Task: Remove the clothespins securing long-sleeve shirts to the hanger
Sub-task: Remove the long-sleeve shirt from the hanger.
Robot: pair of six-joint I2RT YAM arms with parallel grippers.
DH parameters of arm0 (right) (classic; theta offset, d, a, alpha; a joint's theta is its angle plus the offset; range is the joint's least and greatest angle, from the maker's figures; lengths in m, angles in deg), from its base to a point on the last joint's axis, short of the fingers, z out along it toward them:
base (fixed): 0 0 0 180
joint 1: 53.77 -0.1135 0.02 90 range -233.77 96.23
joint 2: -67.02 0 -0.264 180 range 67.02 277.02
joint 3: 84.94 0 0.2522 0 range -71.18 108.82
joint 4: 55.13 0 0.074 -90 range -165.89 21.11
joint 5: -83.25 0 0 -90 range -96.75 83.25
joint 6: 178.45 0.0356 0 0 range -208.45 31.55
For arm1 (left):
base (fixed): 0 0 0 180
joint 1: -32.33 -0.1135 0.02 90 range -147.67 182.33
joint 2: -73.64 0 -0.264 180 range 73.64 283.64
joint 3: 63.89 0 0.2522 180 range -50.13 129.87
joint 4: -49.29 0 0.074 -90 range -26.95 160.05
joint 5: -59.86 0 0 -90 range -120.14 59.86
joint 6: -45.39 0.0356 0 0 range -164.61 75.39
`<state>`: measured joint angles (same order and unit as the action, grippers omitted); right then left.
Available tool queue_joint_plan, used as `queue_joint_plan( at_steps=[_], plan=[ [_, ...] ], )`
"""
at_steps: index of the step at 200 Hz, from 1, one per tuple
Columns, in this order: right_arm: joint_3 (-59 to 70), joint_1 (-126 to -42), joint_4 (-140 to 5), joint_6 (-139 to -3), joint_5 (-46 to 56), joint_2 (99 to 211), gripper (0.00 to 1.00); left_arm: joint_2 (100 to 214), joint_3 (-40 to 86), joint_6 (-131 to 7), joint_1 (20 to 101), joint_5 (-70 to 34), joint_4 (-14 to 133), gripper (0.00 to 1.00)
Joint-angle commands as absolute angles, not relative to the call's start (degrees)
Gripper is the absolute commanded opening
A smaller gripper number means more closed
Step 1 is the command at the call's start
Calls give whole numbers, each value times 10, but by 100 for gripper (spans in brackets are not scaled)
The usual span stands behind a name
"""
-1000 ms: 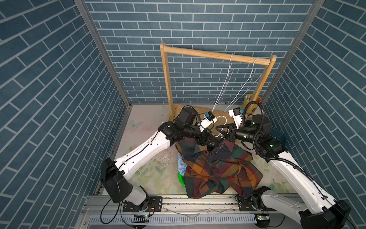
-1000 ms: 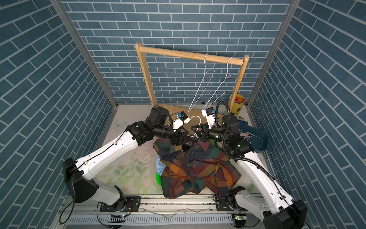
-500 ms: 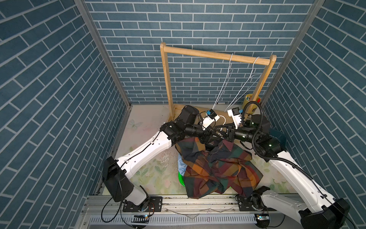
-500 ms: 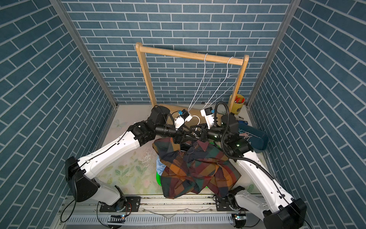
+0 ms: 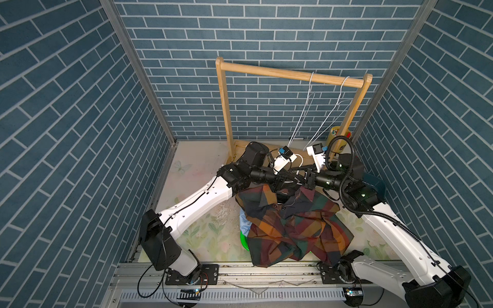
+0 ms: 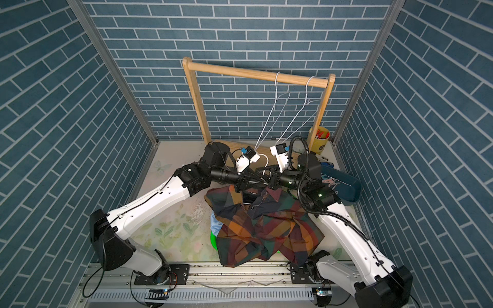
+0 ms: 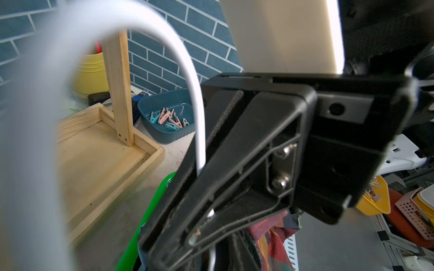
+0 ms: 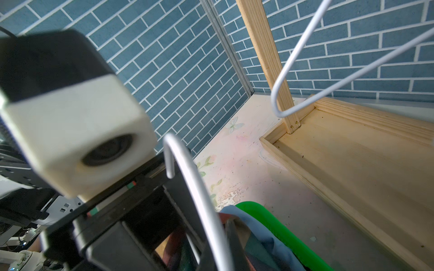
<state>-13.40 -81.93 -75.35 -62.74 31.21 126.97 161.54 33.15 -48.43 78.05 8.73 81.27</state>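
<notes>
Hanger (image 7: pixel 199 131) sits clamped in right claw (image 7: pixel 169 237) above plaid shirt (image 5: pixel 293 224); left claw (image 5: pixel 292 181) unclear.

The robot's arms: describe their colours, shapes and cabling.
The left arm and right arm both have rounded white link shells, with black joints and black bases. A ribbed black hose loops around the right arm. Each wrist carries a white camera block with a black back. The right gripper has black, tapering fingers with moulded ribs.

Floor (image 5: pixel 200 162) beside the left arm (image 5: pixel 205 197) lies open; rack (image 5: pixel 225 112) and plaid shirt (image 5: pixel 293 226) crowd the middle.
</notes>
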Motion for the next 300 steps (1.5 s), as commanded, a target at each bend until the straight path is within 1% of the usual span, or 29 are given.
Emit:
queue_joint_plan(
  at_steps=[1,13,24,42,66,71,81,92,101,106,119,129,136,157,171,192,205,241,259,282,300],
  plan=[
    [-116,-824,-722,-605,306,1267,0,1626,331,-488,788,105,798,18],
    [-116,-824,-722,-607,301,1265,0,1625,330,-487,788,104,799,11],
    [-116,-824,-721,-606,301,1266,0,1623,330,-488,788,102,801,9],
    [-115,-824,-717,-604,302,1268,0,1620,329,-488,788,100,803,0],
    [-115,-824,-726,-605,291,1267,0,1613,327,-488,788,95,803,0],
    [-115,-824,-730,-606,283,1266,7,1611,325,-486,788,94,804,0],
    [-115,-824,-742,-608,259,1262,24,1607,322,-482,788,91,808,0],
    [-119,-824,-750,-608,232,1253,35,1605,319,-472,788,84,818,0],
    [-125,-824,-755,-608,208,1242,51,1602,317,-463,788,80,829,0],
    [-129,-824,-758,-607,192,1235,58,1601,315,-458,788,76,833,0],
    [-138,-824,-768,-607,157,1215,69,1597,312,-449,788,67,849,0],
    [-140,-824,-788,-604,121,1201,76,1592,307,-445,788,65,857,0],
    [-137,-824,-809,-602,97,1193,79,1587,301,-442,788,61,859,0],
    [-123,-824,-886,-595,29,1165,83,1569,289,-427,787,36,879,0],
    [-100,-824,-970,-582,-11,1149,86,1557,285,-414,787,15,898,0],
    [-22,-826,-1140,-593,-14,1183,84,1542,282,-407,787,-9,907,0],
    [-4,-835,-1194,-583,-10,1192,81,1542,290,-408,787,-29,912,0],
    [4,-870,-1237,-555,-26,1174,82,1565,322,-416,787,-65,927,0],
    [-3,-899,-1227,-548,-24,1194,83,1570,330,-418,790,-66,925,0],
    [4,-950,-1195,-544,-52,1230,85,1574,337,-422,791,-67,928,0],
    [11,-971,-1177,-548,-61,1265,84,1574,338,-428,792,-68,927,0]
  ],
)
